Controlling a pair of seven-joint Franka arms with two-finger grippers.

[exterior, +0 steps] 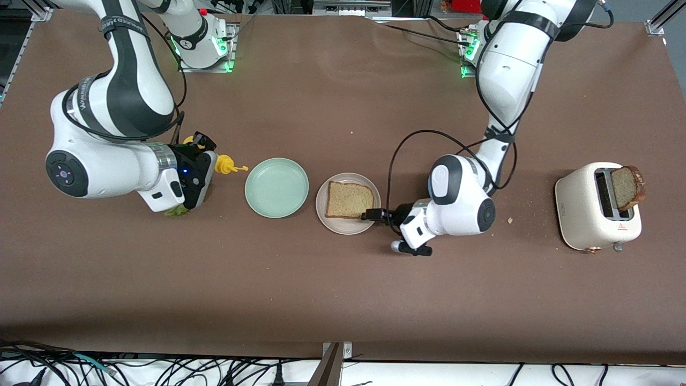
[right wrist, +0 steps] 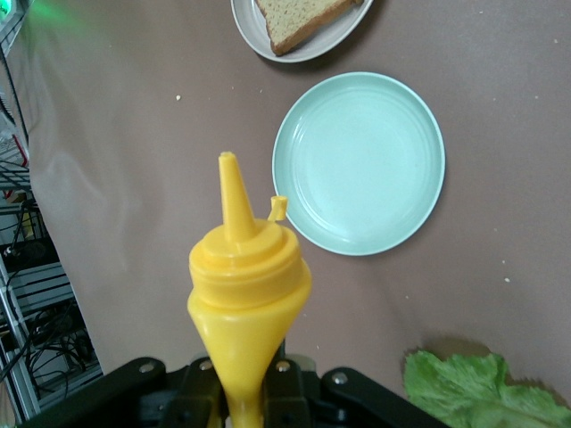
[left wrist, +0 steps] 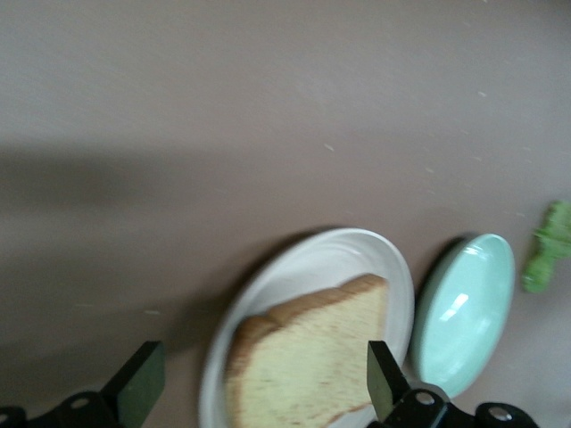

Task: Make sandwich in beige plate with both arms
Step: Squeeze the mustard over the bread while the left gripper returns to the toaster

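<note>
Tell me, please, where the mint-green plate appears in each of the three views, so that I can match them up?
Front view: the mint-green plate lies on the table between the yellow bottle and the beige plate.
Left wrist view: it shows at a slant beside the beige plate.
Right wrist view: it shows in full, next to the bottle's tip.
Shared landmark: the bread slice on the beige plate.

Even bright overhead light; soft shadows under arms; left wrist view blurred, front view sharp.
</note>
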